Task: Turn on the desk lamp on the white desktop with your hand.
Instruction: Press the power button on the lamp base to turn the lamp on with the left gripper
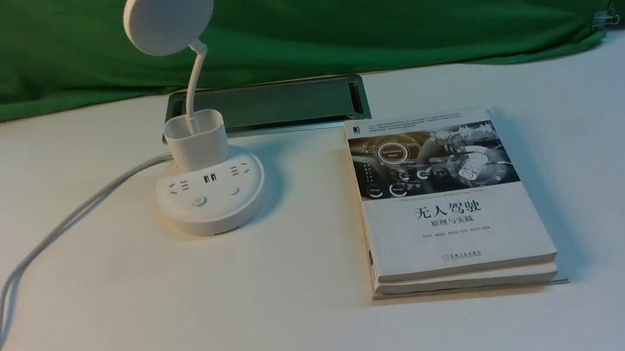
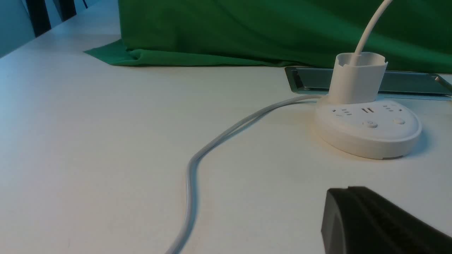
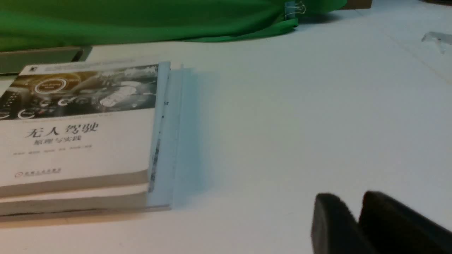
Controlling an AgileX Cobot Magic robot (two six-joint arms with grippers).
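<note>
I judge this as approach step. Lamp (image 1: 212, 204) stands on white desktop (image 1: 310, 345), robot's left of book stack (image 1: 456, 211). Left gripper (image 2: 339, 188) pressed together, apart from lamp. Next: I bring fingertips over power-marked button (image 1: 199, 201), press down.

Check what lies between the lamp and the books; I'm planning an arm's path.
Between the lamp's round base and the books, the front view shows bare white desktop.
</note>
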